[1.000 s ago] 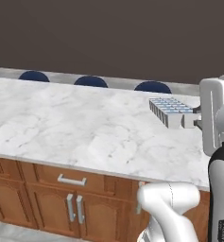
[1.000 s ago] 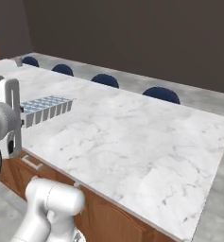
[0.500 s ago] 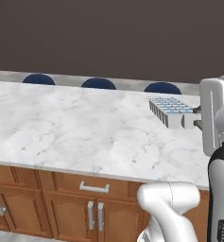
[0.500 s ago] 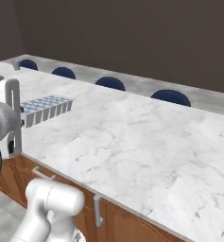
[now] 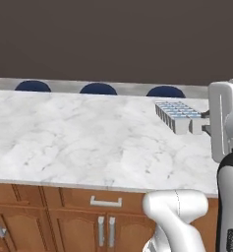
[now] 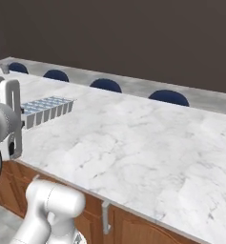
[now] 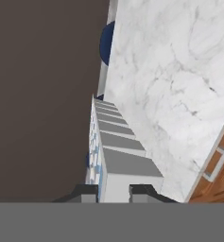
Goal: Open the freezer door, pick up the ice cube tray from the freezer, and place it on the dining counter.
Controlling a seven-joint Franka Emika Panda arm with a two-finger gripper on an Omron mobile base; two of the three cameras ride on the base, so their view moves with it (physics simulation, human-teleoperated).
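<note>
My gripper [image 5: 202, 122] is shut on one end of the pale-blue ice cube tray [image 5: 176, 114], which sticks out level from the fingers. The tray hangs a little above the white marble dining counter [image 5: 78, 140], over its right part in the left base view. In the right base view the tray [image 6: 48, 109] juts from the gripper [image 6: 23, 120] above the counter's [image 6: 152, 143] near left corner. The hand view looks along the tray [image 7: 117, 151] from between the fingertips [image 7: 87, 193], with the counter [image 7: 179, 66] beyond it. The freezer and its door are out of view.
Dark blue stools [image 5: 98, 89] line the counter's far side, also in the right base view [image 6: 105, 85]. Brown wooden cabinets with metal handles [image 5: 106, 202] run under the near edge. A dark wall stands behind.
Both base views have swung with the base: the counter's near edge now lies more level and closer. The tray stays in the gripper, in the same place relative to the arm.
</note>
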